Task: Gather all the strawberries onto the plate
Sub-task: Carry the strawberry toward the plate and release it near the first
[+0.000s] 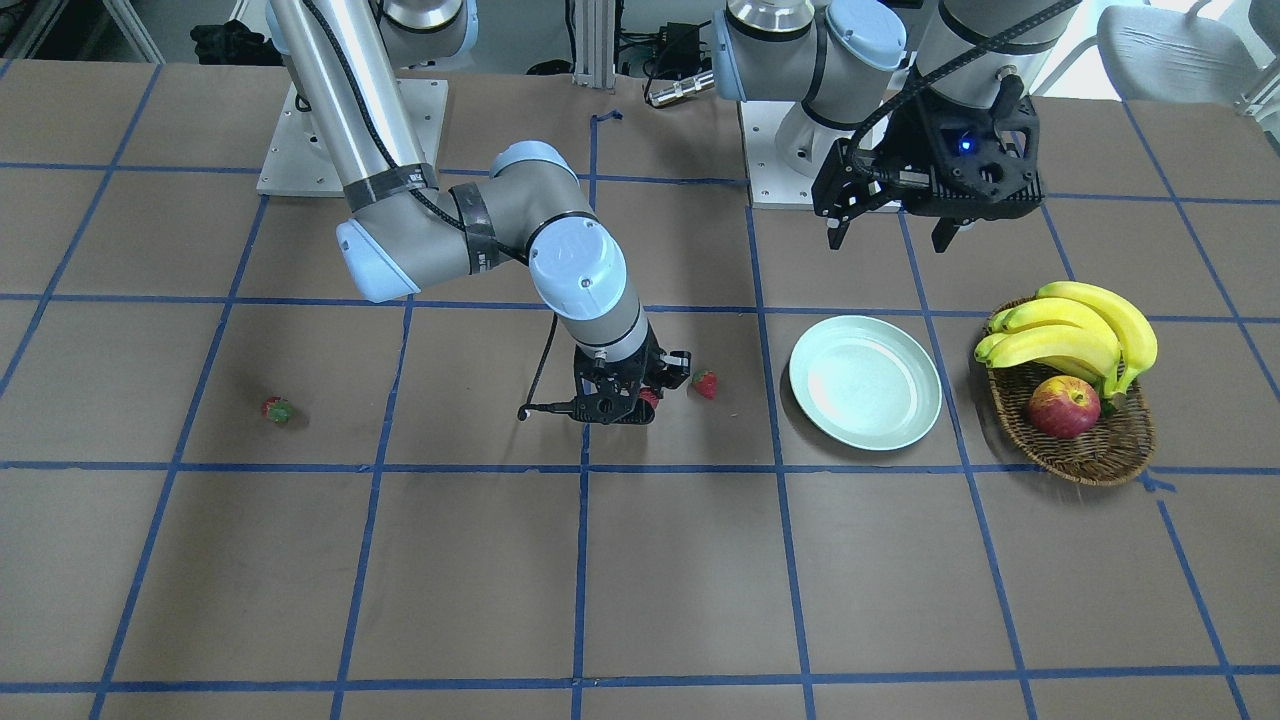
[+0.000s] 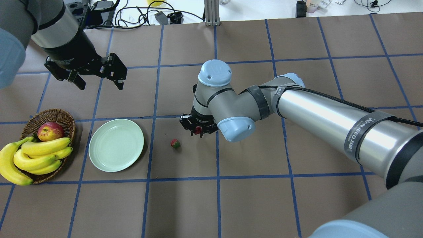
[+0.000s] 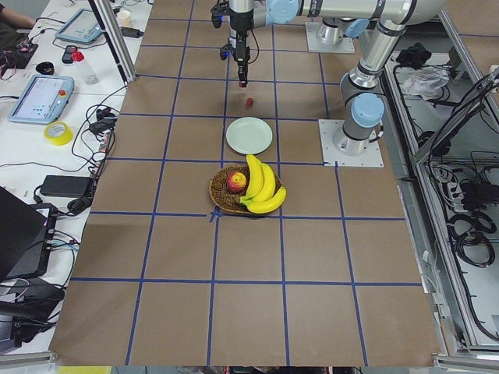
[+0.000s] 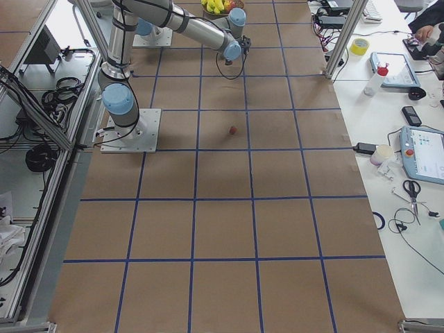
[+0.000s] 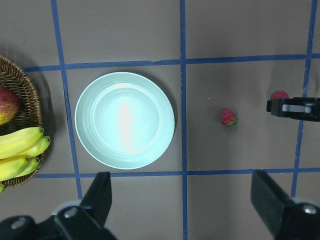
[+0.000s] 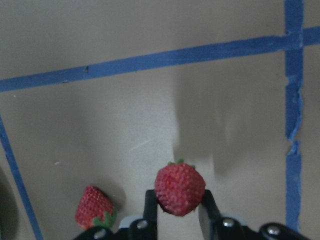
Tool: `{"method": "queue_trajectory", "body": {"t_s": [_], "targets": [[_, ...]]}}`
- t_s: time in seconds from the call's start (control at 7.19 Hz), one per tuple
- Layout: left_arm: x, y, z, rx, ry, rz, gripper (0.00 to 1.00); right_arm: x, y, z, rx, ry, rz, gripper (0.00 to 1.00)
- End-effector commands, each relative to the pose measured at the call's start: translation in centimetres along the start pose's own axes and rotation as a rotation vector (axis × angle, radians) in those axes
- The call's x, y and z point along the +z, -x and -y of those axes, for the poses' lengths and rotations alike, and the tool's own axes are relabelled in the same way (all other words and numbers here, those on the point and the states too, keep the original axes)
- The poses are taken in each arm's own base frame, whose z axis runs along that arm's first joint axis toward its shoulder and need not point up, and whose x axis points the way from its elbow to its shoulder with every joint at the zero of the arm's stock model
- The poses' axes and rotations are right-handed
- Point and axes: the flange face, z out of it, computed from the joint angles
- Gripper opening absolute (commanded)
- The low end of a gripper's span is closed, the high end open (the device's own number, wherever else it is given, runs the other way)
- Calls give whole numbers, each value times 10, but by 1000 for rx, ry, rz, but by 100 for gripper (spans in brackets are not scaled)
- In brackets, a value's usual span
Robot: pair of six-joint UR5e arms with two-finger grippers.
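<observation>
- A brown woven wicker basket [image 2: 62,115] sits at the 9 o'clock edge of the overhead view. It holds a bunch of yellow bananas [image 2: 39,150] and a red-yellow apple [image 2: 50,131].
- The black two-finger left hand [image 2: 100,86] hangs above the brown paper-covered desk [image 2: 251,198] with its blue tape grid. It is at 11 o'clock from the plate, fingers spread wide apart and holding nothing.
- The round, glossy, pale mint-green plate [image 2: 116,145] lies just beside the basket, at its 3 o'clock, its surface bare.
- A tiny red, green-topped loose strawberry [image 2: 174,143] lies on the desk at 3 o'clock from the plate, near it but apart.
- The black right hand [image 2: 198,131], low over the desk at 2 o'clock from that fruit, is clamped on a second strawberry [image 6: 179,188], small and red. Its fingers [image 6: 150,210] press the berry's sides in the wrist view.
- A third strawberry [image 1: 277,410] lies alone on the desk, well apart from the right hand, at its 9 o'clock in the front-facing view.
</observation>
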Motion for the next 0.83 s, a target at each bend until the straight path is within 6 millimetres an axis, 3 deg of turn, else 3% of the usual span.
{"method": "queue_trajectory", "body": {"t_s": [0.0,0.14,0.42,0.56,0.69], "targets": [[-1,0,0,0,-3,0,100,8,2,-3,16,44,43,77],[-1,-2,-1,1,-1,-2,100,5,2,-4,13,36,35,100],[-1,-1,-1,3,-3,1,100,-5,-8,6,9,-42,-53,100],[-1,-1,-2,3,-1,1,100,-38,-27,21,24,-122,-96,100],[-1,-1,-2,3,-1,0,100,-83,-64,43,32,-175,-105,100]]}}
